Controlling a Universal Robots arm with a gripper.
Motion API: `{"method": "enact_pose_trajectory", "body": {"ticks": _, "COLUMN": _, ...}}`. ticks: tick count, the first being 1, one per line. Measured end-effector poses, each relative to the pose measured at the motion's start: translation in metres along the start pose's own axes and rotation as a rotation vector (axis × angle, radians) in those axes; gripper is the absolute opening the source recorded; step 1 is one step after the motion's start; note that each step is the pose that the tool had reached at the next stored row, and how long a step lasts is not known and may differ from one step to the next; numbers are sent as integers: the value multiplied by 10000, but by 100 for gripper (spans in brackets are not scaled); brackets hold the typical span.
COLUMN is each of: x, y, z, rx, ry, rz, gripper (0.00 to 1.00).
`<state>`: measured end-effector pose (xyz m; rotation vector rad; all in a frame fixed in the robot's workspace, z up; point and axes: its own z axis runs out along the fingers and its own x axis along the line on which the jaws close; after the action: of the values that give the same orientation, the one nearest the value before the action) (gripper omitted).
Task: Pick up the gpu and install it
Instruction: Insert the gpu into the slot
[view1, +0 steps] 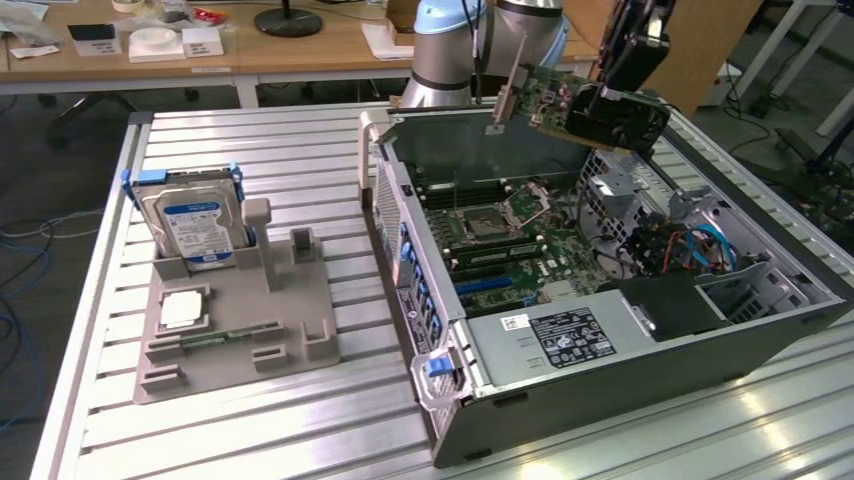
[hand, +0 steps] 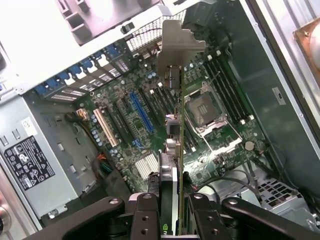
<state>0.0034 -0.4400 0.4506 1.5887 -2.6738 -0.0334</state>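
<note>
Jaws grip the gpu (view1: 581, 105) above the motherboard (hand: 125, 127); power-supply label's (hand: 29, 162) print illegible.

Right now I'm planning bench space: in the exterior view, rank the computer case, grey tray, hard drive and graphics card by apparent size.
1. computer case
2. grey tray
3. hard drive and graphics card look alike; the card hangs farther from the camera, so I won't rank them.
</note>
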Motion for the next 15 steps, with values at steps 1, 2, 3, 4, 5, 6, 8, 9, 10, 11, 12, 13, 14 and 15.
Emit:
{"method": "enact_pose_trajectory", "body": {"ticks": 1, "x": 1, "y": 0, "z": 0, "rx": 1, "ry": 3, "rz": -75, "gripper": 27}}
{"method": "enact_pose_trajectory", "body": {"ticks": 2, "x": 2, "y": -1, "z": 0, "rx": 2, "ry": 5, "rz": -151, "gripper": 27}}
{"method": "enact_pose_trajectory", "body": {"ticks": 3, "x": 3, "y": -1, "z": 0, "rx": 4, "ry": 7, "rz": -227, "gripper": 27}}
{"method": "enact_pose_trajectory", "body": {"ticks": 4, "x": 4, "y": -2, "z": 0, "rx": 5, "ry": 10, "rz": -310, "gripper": 27}}
{"method": "enact_pose_trajectory", "body": {"ticks": 5, "x": 5, "y": -2, "z": 0, "rx": 6, "ry": 13, "rz": -388, "gripper": 27}}
{"method": "enact_pose_trajectory", "body": {"ticks": 6, "x": 5, "y": -3, "z": 0, "rx": 7, "ry": 16, "rz": -464, "gripper": 27}}
{"method": "enact_pose_trajectory", "body": {"ticks": 8, "x": 7, "y": -4, "z": 0, "rx": 10, "ry": 21, "rz": -622, "gripper": 27}}
{"method": "enact_pose_trajectory", "body": {"ticks": 9, "x": 7, "y": -4, "z": 0, "rx": 11, "ry": 24, "rz": -701, "gripper": 27}}
{"method": "enact_pose_trajectory", "body": {"ticks": 10, "x": 8, "y": -4, "z": 0, "rx": 12, "ry": 26, "rz": -779, "gripper": 27}}
{"method": "enact_pose_trajectory", "body": {"ticks": 11, "x": 9, "y": -5, "z": 0, "rx": 14, "ry": 30, "rz": -862, "gripper": 27}}
{"method": "enact_pose_trajectory", "body": {"ticks": 12, "x": 9, "y": -5, "z": 0, "rx": 16, "ry": 33, "rz": -944, "gripper": 27}}
{"method": "enact_pose_trajectory", "body": {"ticks": 13, "x": 10, "y": -5, "z": 0, "rx": 17, "ry": 36, "rz": -1032, "gripper": 27}}
{"method": "enact_pose_trajectory", "body": {"ticks": 14, "x": 10, "y": -5, "z": -1, "rx": 18, "ry": 41, "rz": -1119, "gripper": 27}}
{"method": "enact_pose_trajectory", "body": {"ticks": 15, "x": 10, "y": -5, "z": -1, "rx": 19, "ry": 43, "rz": -1207, "gripper": 27}}
